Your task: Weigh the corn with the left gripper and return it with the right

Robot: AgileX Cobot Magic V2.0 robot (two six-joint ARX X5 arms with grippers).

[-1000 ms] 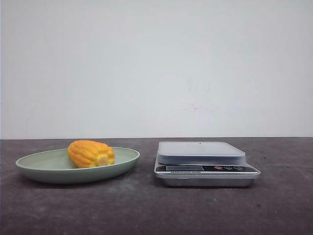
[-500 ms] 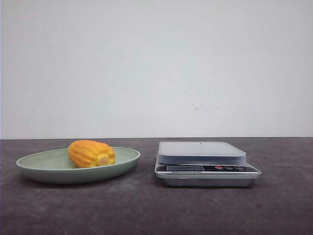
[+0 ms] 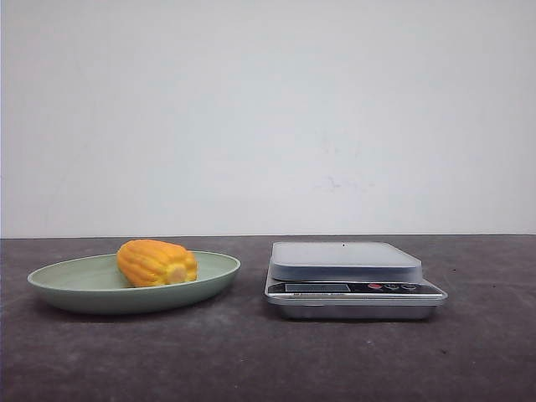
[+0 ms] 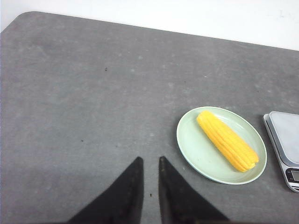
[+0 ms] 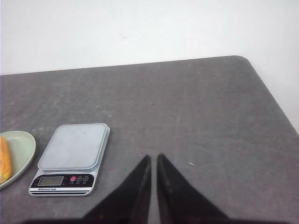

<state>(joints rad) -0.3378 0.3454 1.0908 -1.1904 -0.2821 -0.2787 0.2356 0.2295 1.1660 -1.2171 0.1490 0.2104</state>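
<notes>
The yellow-orange corn cob (image 3: 156, 263) lies in a pale green plate (image 3: 84, 289) at the left of the table. It also shows in the left wrist view (image 4: 227, 140), and its edge in the right wrist view (image 5: 3, 159). The scale (image 3: 354, 280) stands to the right of the plate with its platform bare. My left gripper (image 4: 150, 159) hangs over bare table short of the plate, its jaws a small gap apart and empty. My right gripper (image 5: 154, 156) hangs over bare table to the right of the scale (image 5: 70, 157), its jaws almost together and empty. Neither gripper shows in the front view.
The table is dark grey (image 3: 268, 360) with a white wall behind. Its rounded far corners show in the wrist views (image 4: 28, 16) (image 5: 243, 59).
</notes>
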